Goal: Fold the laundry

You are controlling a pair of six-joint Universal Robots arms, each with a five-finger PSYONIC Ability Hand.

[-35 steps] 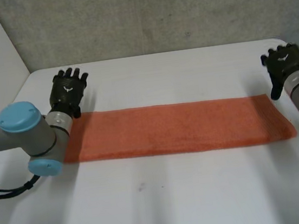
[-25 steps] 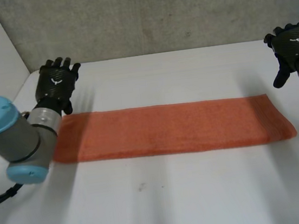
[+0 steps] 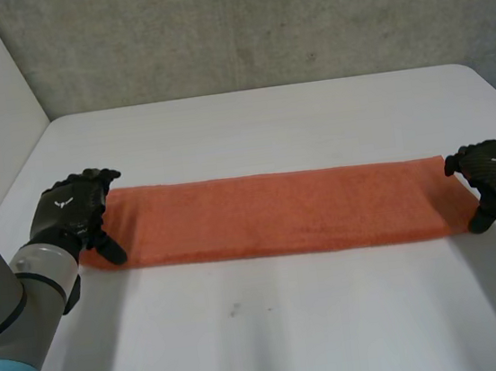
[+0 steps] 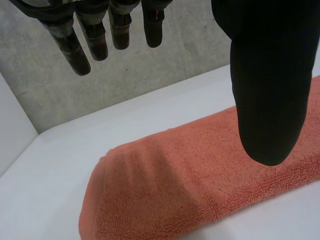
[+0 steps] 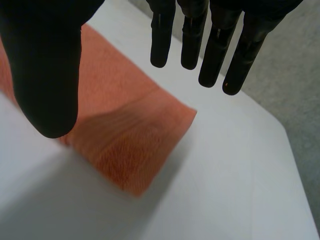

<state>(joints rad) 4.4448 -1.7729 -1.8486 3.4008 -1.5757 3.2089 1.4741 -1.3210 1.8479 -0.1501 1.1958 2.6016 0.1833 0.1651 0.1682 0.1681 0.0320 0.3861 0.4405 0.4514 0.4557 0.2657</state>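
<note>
A long orange towel (image 3: 278,212), folded into a narrow strip, lies flat across the white table (image 3: 283,326). My left hand (image 3: 72,210) hovers over the strip's left end, fingers straight and thumb apart, holding nothing. In the left wrist view that end of the towel (image 4: 165,190) lies below the thumb (image 4: 267,100) and the fingers (image 4: 95,35). My right hand (image 3: 495,171) is open over the strip's right end. In the right wrist view the towel lies under the thumb, and the spread fingers are beyond its edge.
A grey concrete wall (image 3: 246,23) runs behind the table. Bare white table surface lies in front of the towel and behind it.
Both hands have come toward me from behind the towel to its two ends. The towel has not moved.
</note>
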